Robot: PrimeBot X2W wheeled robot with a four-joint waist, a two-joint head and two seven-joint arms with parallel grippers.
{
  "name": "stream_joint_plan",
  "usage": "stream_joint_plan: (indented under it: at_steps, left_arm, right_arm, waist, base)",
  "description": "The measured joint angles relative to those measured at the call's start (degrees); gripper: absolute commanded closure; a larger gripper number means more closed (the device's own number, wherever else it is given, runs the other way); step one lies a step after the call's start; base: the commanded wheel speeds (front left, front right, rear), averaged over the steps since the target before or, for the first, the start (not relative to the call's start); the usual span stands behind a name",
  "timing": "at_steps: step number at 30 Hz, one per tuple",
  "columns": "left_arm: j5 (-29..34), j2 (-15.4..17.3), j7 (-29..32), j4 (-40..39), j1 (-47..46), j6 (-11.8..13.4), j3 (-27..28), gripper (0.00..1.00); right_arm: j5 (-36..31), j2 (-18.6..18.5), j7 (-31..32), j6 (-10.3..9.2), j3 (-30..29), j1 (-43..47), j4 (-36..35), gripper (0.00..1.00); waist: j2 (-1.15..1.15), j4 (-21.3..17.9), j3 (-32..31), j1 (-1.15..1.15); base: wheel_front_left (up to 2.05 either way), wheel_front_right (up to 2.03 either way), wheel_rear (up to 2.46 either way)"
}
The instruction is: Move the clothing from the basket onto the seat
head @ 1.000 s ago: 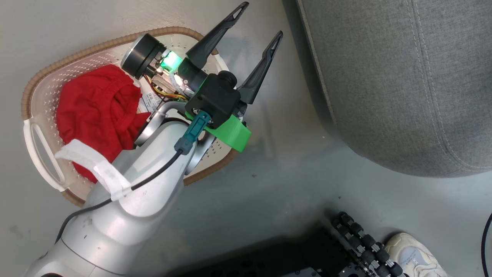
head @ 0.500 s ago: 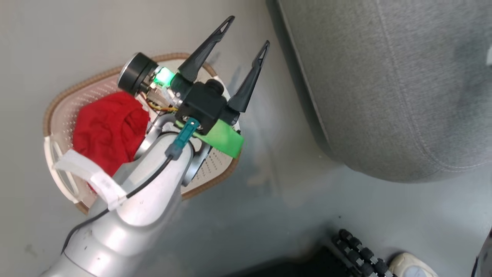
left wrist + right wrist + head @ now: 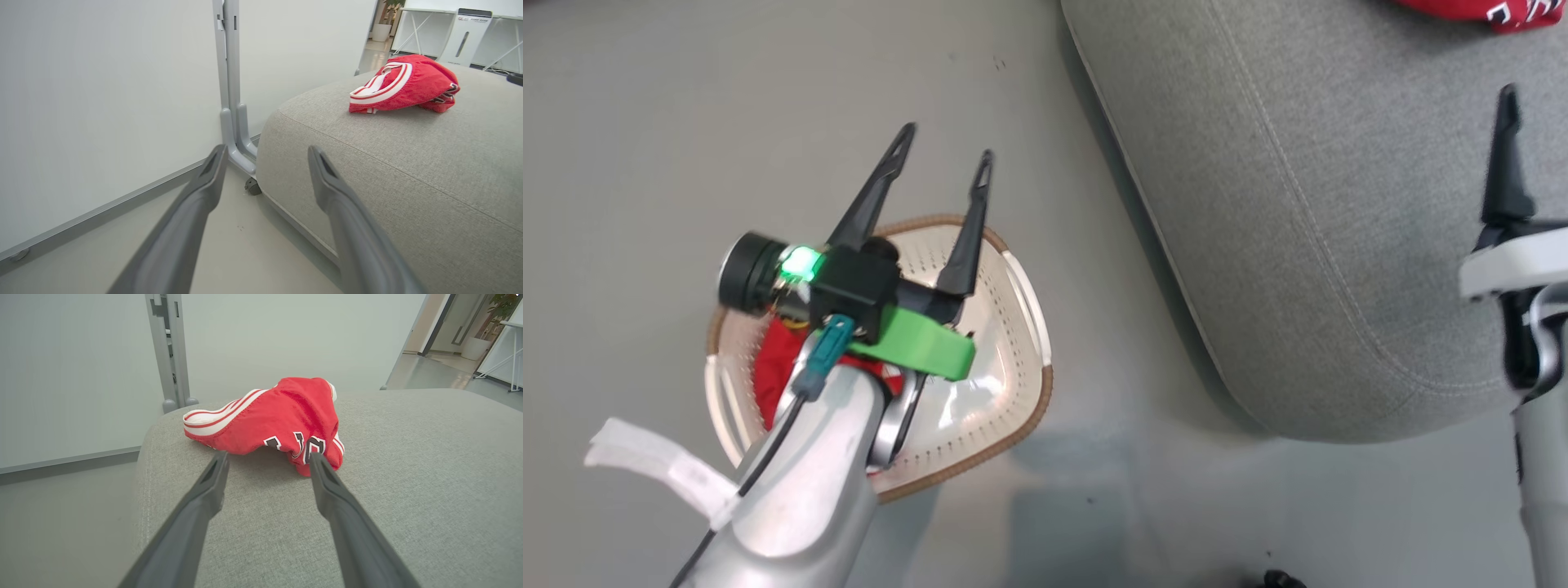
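Observation:
The cream basket (image 3: 1023,425) stands on the floor left of the grey seat (image 3: 1298,204). In it lies a red garment (image 3: 770,376), mostly hidden by my left arm. My left gripper (image 3: 947,143) hovers above the basket's far rim, open and empty, and its own camera shows it open (image 3: 265,149) and pointing at the seat's corner (image 3: 408,175). A red jersey (image 3: 278,416) with white stripes lies on the seat (image 3: 408,465), also seen as jersey (image 3: 404,81) and jersey (image 3: 1478,12). My right gripper (image 3: 267,457) is open just short of it, one of its fingers (image 3: 1507,163) over the seat.
A white partition wall with a grey post (image 3: 231,81) on a castor stands behind the seat, the same post (image 3: 167,347) showing behind the jersey. Grey floor (image 3: 727,122) surrounds the basket. White tables (image 3: 449,24) stand far off.
The head camera has swung, so the basket looks smaller and lower. My left gripper stays open and now points past the basket's far rim. The right gripper's finger and the jersey have come into view.

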Motion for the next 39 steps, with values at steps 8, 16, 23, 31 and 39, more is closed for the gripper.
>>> stream_joint_plan:
  at_steps: [8, 16, 23, 31, 39]
  left_arm:
    - [-1.22, -0.35, 0.0, -1.15, 7.86, 0.68, 8.25, 0.0]
    - [-1.03, -1.54, -0.01, -1.53, 13.94, 0.08, 15.53, 0.0]
    - [0.41, -2.9, -0.01, -1.52, 18.12, -1.12, 19.73, 0.0]
    - [1.69, -3.93, -0.01, -2.42, 21.91, -2.42, 23.01, 0.0]
    - [2.58, -4.42, -0.01, -4.45, 26.65, -3.41, 26.07, 0.0]
  right_arm:
    - [0.47, 2.52, 0.0, 0.0, 5.57, 4.67, -3.67, 0.0]
    - [0.22, 5.01, 0.0, 0.0, 10.48, 8.15, -5.97, 0.0]
    - [-1.23, 6.47, 0.0, 0.0, 14.81, 10.49, -6.98, 0.0]
    - [-1.13, 7.76, -0.01, 0.0, 17.34, 14.91, -8.59, 0.0]
    - [-1.16, 8.62, -0.01, 0.0, 17.5, 20.59, -11.07, 0.0]
  waist:
    - [0.0, 3.2, -7.4, 0.0]
    - [0.0, 8.27, -12.81, 0.0]
    - [0.0, 12.32, -16.88, 0.0]
    - [0.0, 15.1, -21.33, 0.0]
    - [0.0, 16.02, -25.45, 0.0]
  base:
    - [0.0, 0.0, 0.0]
    - [0.0, 0.0, 0.0]
    - [0.0, 0.0, 0.0]
    - [0.0, 0.0, 0.0]
    - [0.0, 0.0, 0.0]
